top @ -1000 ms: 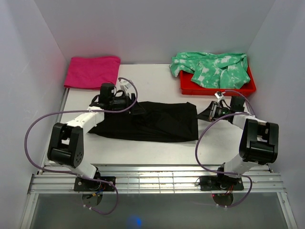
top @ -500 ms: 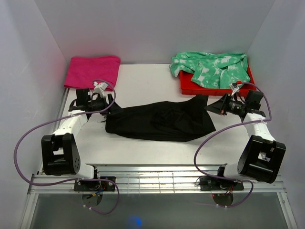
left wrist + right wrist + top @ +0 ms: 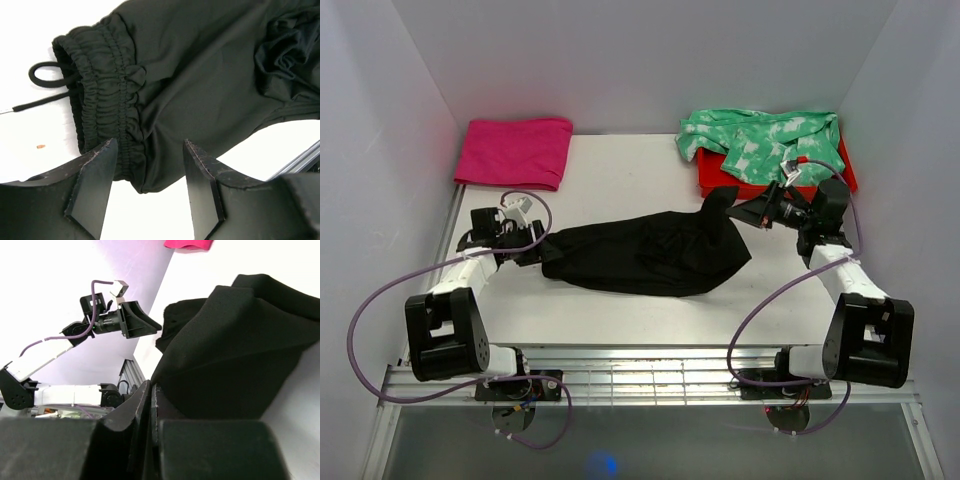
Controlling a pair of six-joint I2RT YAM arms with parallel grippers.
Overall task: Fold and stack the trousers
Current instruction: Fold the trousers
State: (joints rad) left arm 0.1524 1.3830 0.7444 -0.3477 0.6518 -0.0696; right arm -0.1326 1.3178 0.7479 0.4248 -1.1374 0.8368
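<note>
The black trousers (image 3: 640, 255) lie folded across the middle of the table. Their elastic waistband (image 3: 110, 90) with a drawstring is at the left end. My left gripper (image 3: 528, 250) is open just left of the waistband; its fingers (image 3: 92, 192) straddle the waistband's corner (image 3: 145, 182) without closing on it. My right gripper (image 3: 738, 208) is shut on the right end of the trousers (image 3: 235, 355) and holds it lifted off the table, so the cloth rises to a peak there.
A folded magenta-pink cloth (image 3: 515, 150) lies at the back left. A red tray (image 3: 720, 182) at the back right holds a green-and-white tie-dye garment (image 3: 765, 140), close behind my right gripper. White walls enclose the table.
My left gripper came down and moved to the left end of the trousers. My right gripper took the right end, lifted it and carried it toward the back, so the cloth shifted right.
</note>
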